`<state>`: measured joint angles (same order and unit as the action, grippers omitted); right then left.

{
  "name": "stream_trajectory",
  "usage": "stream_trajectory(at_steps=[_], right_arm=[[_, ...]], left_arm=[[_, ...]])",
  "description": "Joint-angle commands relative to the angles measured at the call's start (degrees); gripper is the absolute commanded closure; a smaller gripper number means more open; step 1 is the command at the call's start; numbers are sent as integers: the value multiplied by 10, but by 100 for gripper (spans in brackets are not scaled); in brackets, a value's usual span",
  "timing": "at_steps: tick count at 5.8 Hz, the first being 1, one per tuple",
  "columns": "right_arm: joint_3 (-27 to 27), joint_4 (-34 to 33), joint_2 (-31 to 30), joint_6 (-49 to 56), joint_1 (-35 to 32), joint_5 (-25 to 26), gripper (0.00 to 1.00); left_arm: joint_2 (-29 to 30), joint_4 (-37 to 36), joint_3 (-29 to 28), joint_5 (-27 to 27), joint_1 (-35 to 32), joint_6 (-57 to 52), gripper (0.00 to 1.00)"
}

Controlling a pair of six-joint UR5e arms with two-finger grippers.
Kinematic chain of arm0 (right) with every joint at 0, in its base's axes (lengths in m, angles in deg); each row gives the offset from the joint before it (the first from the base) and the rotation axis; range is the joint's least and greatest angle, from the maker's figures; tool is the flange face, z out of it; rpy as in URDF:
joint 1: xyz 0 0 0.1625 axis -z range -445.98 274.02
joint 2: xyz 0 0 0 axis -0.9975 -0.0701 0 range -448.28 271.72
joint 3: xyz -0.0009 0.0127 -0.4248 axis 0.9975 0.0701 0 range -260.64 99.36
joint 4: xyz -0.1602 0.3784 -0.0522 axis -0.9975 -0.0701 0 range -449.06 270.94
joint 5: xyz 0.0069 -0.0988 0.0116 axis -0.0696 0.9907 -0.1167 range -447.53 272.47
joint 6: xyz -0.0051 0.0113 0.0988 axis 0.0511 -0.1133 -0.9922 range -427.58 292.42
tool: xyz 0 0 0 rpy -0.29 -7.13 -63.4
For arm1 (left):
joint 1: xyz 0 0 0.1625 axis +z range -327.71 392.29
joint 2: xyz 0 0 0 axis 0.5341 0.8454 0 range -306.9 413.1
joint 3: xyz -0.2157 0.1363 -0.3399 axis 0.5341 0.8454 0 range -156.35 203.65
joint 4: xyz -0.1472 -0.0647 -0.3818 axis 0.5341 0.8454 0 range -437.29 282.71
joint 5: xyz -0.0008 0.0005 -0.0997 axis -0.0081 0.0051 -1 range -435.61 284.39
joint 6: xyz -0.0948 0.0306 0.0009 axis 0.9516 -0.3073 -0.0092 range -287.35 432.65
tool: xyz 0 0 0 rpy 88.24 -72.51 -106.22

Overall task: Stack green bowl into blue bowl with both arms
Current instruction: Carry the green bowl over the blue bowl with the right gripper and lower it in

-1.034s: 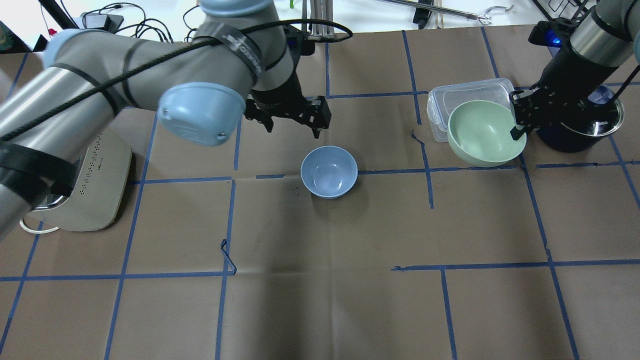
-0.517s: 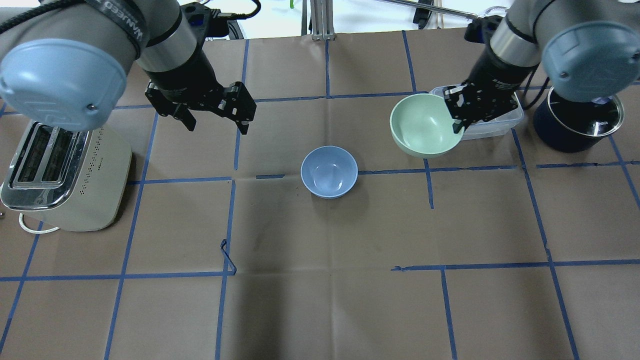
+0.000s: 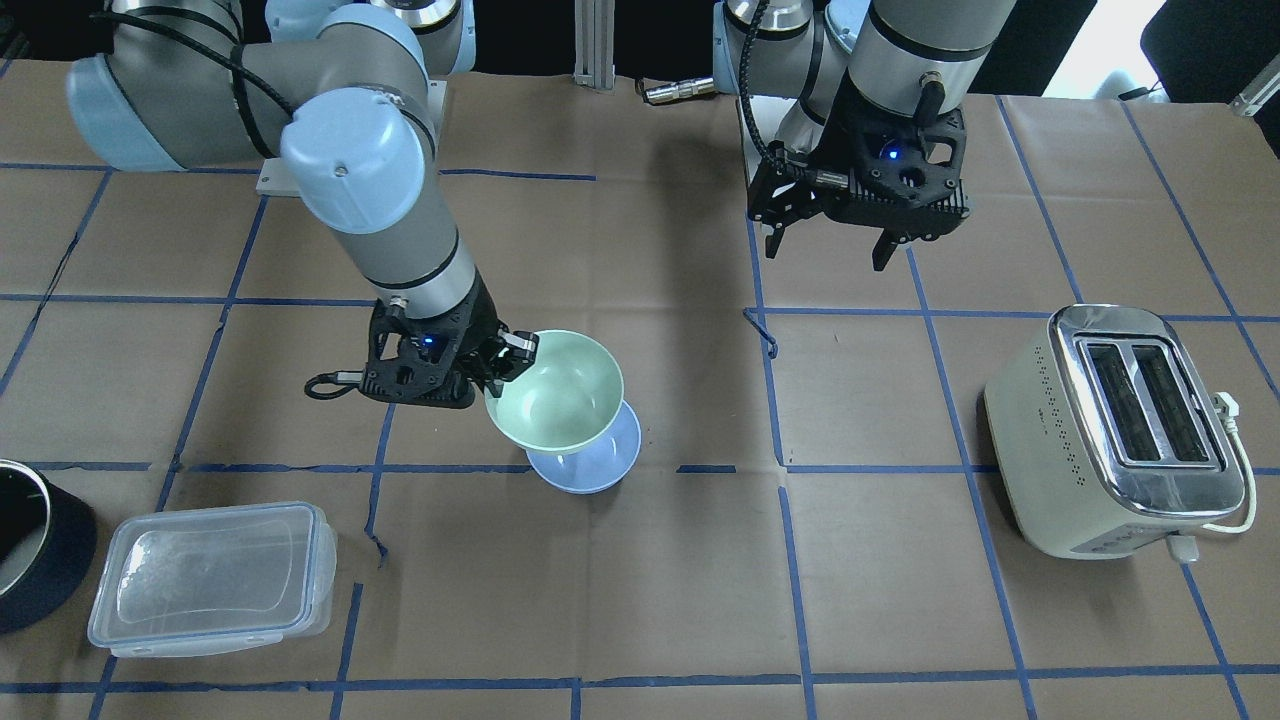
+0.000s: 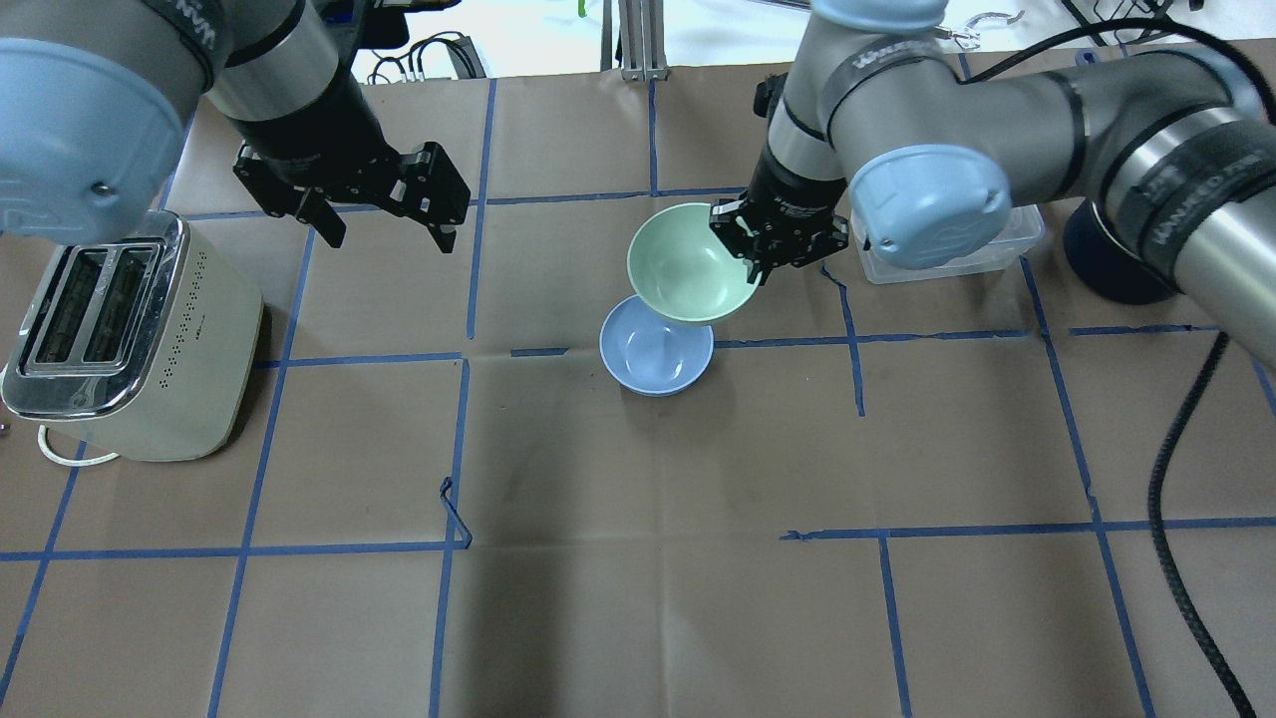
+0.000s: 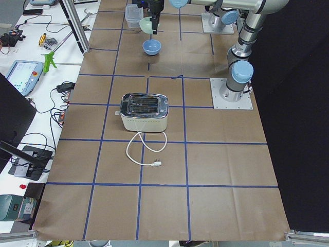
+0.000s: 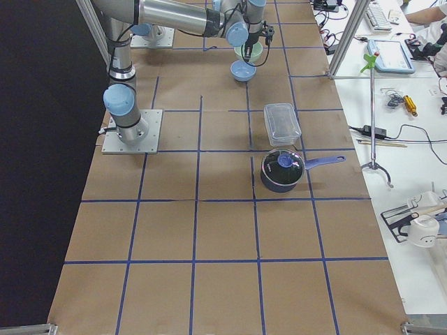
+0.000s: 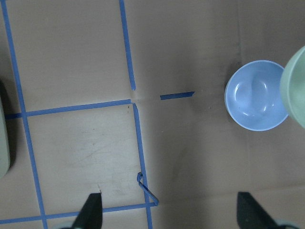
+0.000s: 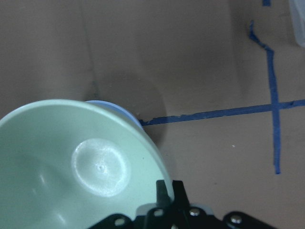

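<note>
My right gripper (image 4: 755, 261) is shut on the rim of the green bowl (image 4: 688, 261) and holds it in the air, partly over the blue bowl (image 4: 653, 354). The blue bowl sits upright on the brown table paper near the middle. In the front-facing view the green bowl (image 3: 555, 392) overlaps the blue bowl (image 3: 590, 455), with my right gripper (image 3: 505, 362) on its rim. The right wrist view shows the green bowl (image 8: 76, 167) filling the lower left. My left gripper (image 4: 384, 221) is open and empty, high over the table left of the bowls; it also shows in the front-facing view (image 3: 825, 245).
A cream toaster (image 4: 125, 334) stands at the left. A clear lidded container (image 3: 210, 575) and a dark navy pot (image 3: 30, 550) stand on the right arm's side. Blue tape lines cross the brown paper.
My right gripper has carried the green bowl leftward, from beside the clear container to partly over the blue bowl. My left gripper has drawn back to the left, away from the blue bowl.
</note>
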<state>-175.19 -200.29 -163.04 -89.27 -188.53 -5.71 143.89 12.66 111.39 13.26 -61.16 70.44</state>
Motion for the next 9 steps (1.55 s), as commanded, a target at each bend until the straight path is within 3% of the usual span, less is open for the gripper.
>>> stream_trajectory(at_steps=[1,3,5,6,7,9], right_arm=[[-5,-28,37,-16,-18,1,92],[-19,-63,78,-15,-18,0,92],[-44,-63,74,-14,-17,0,91],[-44,-60,72,-17,-17,0,66],[-40,-59,72,-19,-17,0,1],[10,-39,56,-15,-5,4,0]], left_arm=[[0,0,1,-5,6,0,1],[0,-5,1,-5,9,3,1],[0,-6,1,-4,10,5,1],[0,-6,1,-4,9,6,1],[1,-7,3,-4,9,5,1],[1,-7,2,-4,9,2,1]])
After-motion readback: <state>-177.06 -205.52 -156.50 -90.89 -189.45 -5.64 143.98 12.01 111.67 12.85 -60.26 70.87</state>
